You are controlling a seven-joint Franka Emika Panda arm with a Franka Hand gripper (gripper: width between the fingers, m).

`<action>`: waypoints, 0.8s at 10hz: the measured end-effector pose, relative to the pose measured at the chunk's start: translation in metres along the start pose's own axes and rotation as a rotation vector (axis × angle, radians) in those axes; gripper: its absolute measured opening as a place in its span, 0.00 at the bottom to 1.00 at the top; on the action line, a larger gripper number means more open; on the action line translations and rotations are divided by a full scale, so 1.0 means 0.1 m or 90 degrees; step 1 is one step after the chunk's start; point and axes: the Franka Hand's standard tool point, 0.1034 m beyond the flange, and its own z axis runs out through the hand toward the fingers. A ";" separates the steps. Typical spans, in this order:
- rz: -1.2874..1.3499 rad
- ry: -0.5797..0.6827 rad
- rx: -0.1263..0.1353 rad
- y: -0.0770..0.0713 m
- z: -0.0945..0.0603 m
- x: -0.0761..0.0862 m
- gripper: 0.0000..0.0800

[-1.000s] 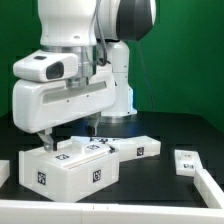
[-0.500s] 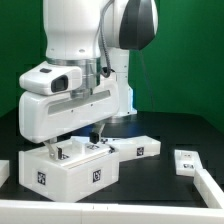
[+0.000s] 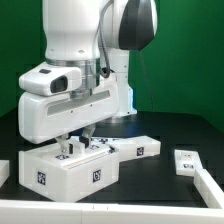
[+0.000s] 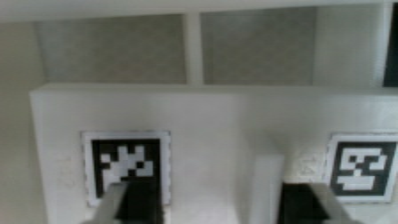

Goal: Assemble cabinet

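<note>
In the exterior view the robot arm [image 3: 85,60] filled the upper left and middle of the frame, its big white wrist housing hanging low over the black table [image 3: 170,125]. The gripper [image 3: 77,143] reached down under that housing to the top of the cabinet [image 3: 70,172], a white box in the lower left of the frame with square black-and-white tags on its front and top. Whether the fingertips touched the top could not be told from this view.

A smaller white block [image 3: 140,148] lay just beside the box towards the middle right of the frame and also carried tags. Well apart from it, a flat white piece [image 3: 187,162] sat at the right of the frame, another white part [image 3: 212,186] showed at the lower right edge, and a white sliver [image 3: 4,172] was cut off at the left edge. A green backdrop [image 3: 190,60] stood behind.

In the wrist view the cabinet [image 4: 214,110] showed a white face bearing two tags [image 4: 128,160], with two grey recesses [image 4: 116,45] beyond it, split by a thin white divider. The gripper [image 4: 210,205] was closing: its two dark fingers [image 4: 125,205] were still apart, each overlapping one tag, with only bare white surface between them and nothing pinched
</note>
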 end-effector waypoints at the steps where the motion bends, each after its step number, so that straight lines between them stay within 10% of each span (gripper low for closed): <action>1: -0.021 0.005 -0.012 0.01 -0.03 0.02 0.20; 2: -0.037 0.014 -0.027 -0.04 -0.12 0.05 0.07; 8: 0.060 0.014 -0.018 -0.71 -0.28 0.12 0.07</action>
